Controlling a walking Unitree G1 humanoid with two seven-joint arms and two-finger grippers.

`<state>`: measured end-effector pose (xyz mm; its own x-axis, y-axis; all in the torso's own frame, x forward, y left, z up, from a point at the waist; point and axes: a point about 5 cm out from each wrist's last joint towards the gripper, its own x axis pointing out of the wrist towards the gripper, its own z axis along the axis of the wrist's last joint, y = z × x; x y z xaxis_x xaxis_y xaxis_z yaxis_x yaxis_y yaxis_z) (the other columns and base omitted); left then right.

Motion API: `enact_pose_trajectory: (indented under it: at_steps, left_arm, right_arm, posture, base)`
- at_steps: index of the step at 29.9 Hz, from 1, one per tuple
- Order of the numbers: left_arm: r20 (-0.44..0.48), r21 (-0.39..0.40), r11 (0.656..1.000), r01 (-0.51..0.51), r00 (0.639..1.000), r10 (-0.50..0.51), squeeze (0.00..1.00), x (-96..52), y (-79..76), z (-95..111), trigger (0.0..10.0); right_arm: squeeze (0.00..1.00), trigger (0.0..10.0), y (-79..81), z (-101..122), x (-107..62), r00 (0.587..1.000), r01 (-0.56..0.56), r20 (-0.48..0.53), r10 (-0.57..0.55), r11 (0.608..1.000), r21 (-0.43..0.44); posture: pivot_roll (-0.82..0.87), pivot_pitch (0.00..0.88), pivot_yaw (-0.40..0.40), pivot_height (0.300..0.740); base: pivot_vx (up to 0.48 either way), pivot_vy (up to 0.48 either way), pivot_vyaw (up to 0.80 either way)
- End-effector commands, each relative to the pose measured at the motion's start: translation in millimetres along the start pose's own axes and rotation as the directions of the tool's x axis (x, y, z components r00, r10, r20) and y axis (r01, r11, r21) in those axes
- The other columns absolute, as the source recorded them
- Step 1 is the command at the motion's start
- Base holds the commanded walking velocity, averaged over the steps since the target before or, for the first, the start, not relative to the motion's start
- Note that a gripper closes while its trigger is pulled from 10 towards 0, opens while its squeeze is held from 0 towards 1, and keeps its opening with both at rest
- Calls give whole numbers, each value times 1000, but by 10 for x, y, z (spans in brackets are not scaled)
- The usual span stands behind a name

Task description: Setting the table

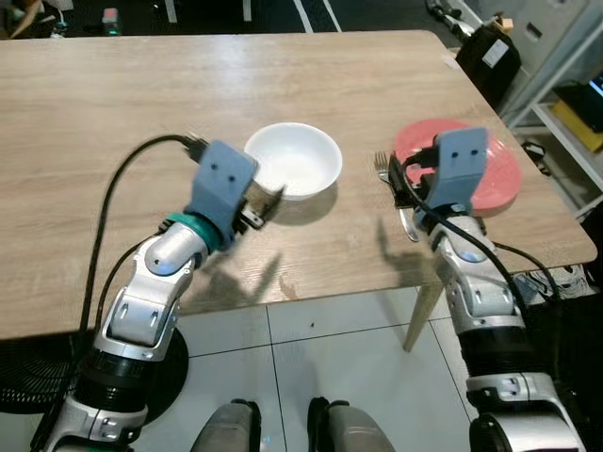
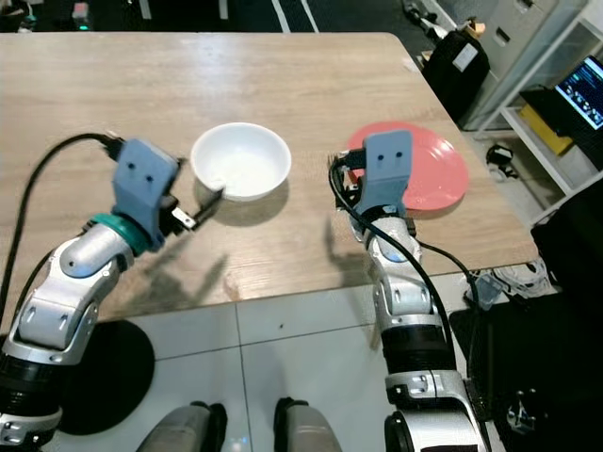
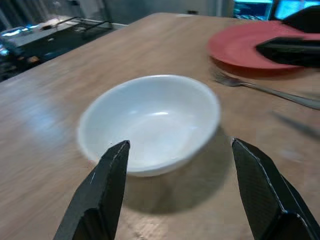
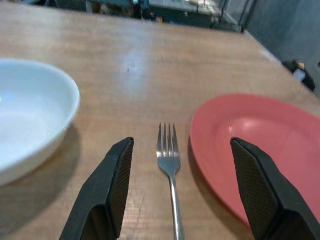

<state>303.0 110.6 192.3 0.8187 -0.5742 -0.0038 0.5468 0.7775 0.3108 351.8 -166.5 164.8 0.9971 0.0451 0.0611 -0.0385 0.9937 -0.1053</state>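
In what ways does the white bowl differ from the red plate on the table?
The white bowl is deep with raised sides; the red plate is flat and shallow. The bowl lies just ahead of the open left gripper, the plate towards the robot's right, beyond the open right gripper. A fork lies close beside the plate, apart from the bowl. Both are round, empty and stand on the wooden table.

bowl [image 1: 294,158] left, fork [image 4: 169,165] between, plate [image 4: 260,145] right

We see a matt, wood-grain tabletop [image 1: 141,104], a glossy white bowl [image 3: 150,120] that looks ceramic, a shiny metal fork [image 4: 169,165], and a smooth red plate [image 4: 260,145] with a soft sheen.
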Motion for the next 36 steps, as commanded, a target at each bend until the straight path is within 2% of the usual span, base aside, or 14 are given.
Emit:
enact_pose_trajectory:
  at_steps: [1, 2, 3, 7, 9, 12, 16, 20, 24, 26, 31, 33, 34, 36]
  left_arm:
    - [-11, -5, 999, 38, 999, -38, 0, -5, -60, -12, 10000]
    - [-11, -5, 999, 38, 999, -38, 0, -5, -60, -12, 10000]
    - [-24, 58, 997, 57, 998, -56, 0, -32, -78, -17, 10000]
    - [-46, 116, 991, 65, 997, -60, 0, -140, -68, -32, 10000]
    - [-46, 116, 991, 65, 997, -60, 0, -140, -68, -32, 10000]
    - [-44, 120, 992, 50, 998, -45, 0, -269, -19, 8, 10000]
    - [-35, 119, 992, 46, 998, -42, 0, -324, 8, 47, 10000]
    - [-18, 82, 995, 57, 998, -56, 0, -448, 133, 215, 10000]
    - [-6, 64, 995, 73, 997, -73, 0, -479, 182, 289, 10000]
    - [10, 32, 993, 112, 994, -113, 0, -525, 262, 399, 10000]
    - [11, 5, 986, 167, 986, -167, 0, -567, 310, 467, 10000]
    - [-22, 26, 975, 223, 975, -222, 0, -612, 328, 474, 10000]
    - [-78, 60, 956, 288, 956, -283, 0, -680, 346, 467, 10000]
    - [-98, 73, 950, 305, 950, -298, 0, -699, 357, 463, 10000]
  right_arm:
    - [0, 10000, -11, -31, 8, 1000, 8, -18, -8, 1000, 12]
    - [0, 10000, -11, -31, 8, 1000, 8, -18, -8, 1000, 12]
    - [0, 10000, 15, -55, 33, 999, -4, -34, 5, 1000, 29]
    - [0, 10000, 65, -105, 91, 997, -29, -68, 33, 998, 53]
    - [0, 10000, 65, -105, 91, 997, -29, -68, 33, 998, 53]
    - [0, 10000, 66, -150, 149, 993, -50, -101, 56, 997, 53]
    - [0, 10000, 48, -162, 166, 991, -61, -114, 65, 997, 41]
    - [0, 10000, -62, -156, 223, 989, -61, -133, 62, 998, 6]
    - [0, 10000, -103, -152, 227, 989, -57, -136, 57, 998, 6]
    - [0, 10000, -156, -182, 214, 987, -51, -150, 52, 999, 8]
    - [0, 10000, -182, -231, 195, 984, -51, -169, 54, 998, 21]
    - [0, 10000, -197, -262, 180, 982, -47, -181, 53, 998, 36]
    - [0, 10000, -216, -298, 168, 980, -44, -191, 53, 998, 51]
    - [0, 10000, -221, -311, 165, 979, -42, -195, 53, 997, 62]
  posture:
    - [117, 76, -17, 740]
    - [117, 76, -17, 740]
    - [121, 83, -19, 740]
    - [147, 116, -29, 740]
    - [147, 116, -29, 740]
    - [166, 143, -31, 740]
    - [172, 154, -30, 740]
    - [180, 177, -25, 740]
    - [180, 184, -21, 740]
    - [180, 194, -10, 740]
    - [180, 198, -5, 740]
    - [181, 201, 3, 740]
    - [181, 201, 7, 740]
    - [180, 201, 8, 740]
  base:
    - [0, 0, 0]
    - [0, 0, 0]
    - [0, 0, 0]
    - [0, 0, 0]
    - [0, 0, 0]
    - [0, 0, 0]
    - [0, 0, 0]
    - [0, 0, 0]
    - [0, 0, 0]
    - [0, 0, 0]
    - [0, 0, 0]
    - [0, 0, 0]
    - [0, 0, 0]
    - [0, 0, 0]
